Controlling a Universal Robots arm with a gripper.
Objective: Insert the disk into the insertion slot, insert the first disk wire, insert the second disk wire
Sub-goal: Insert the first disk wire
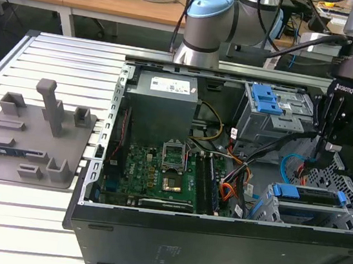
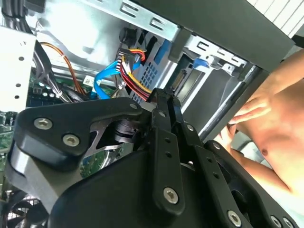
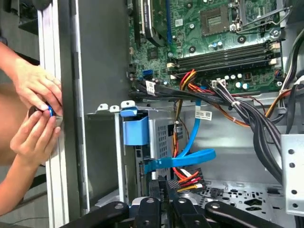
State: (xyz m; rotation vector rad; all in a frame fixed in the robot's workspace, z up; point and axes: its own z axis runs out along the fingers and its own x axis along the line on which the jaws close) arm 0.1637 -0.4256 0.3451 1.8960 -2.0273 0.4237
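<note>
So the disk [image 1: 306, 194], blue carrier and all, was sitting down in the insertion slot [image 1: 351, 202], that low perforated cage at the exterior view's right end of the open computer case [image 1: 213, 247]. The gripper [image 1: 325, 151] hung right above the back of that cage, well inside the case.

In the second wrist view the gripper [image 2: 160, 95] had its two fingers pressed together, and the first disk wire [image 2: 134, 76] ran straight into the tips. It looked like they were pinching the dark connector on the end, though the fingers covered the contact itself, so I'm not 100% on that. The first wrist view showed the same thing: the red-orange bundle [image 3: 188, 177] ended just beside the gripper [image 3: 164, 188].

The second disk wire [image 3: 196, 135] curved in a loop next to the red bundle, and I couldn't tell where its end went. It showed in the exterior view too [image 1: 286, 163], between the taller bay [image 1: 263, 114] and the slot.

Also, a person's hands [image 3: 34, 111] were outside the case wall, fingers pinched around something small and blue.
</note>
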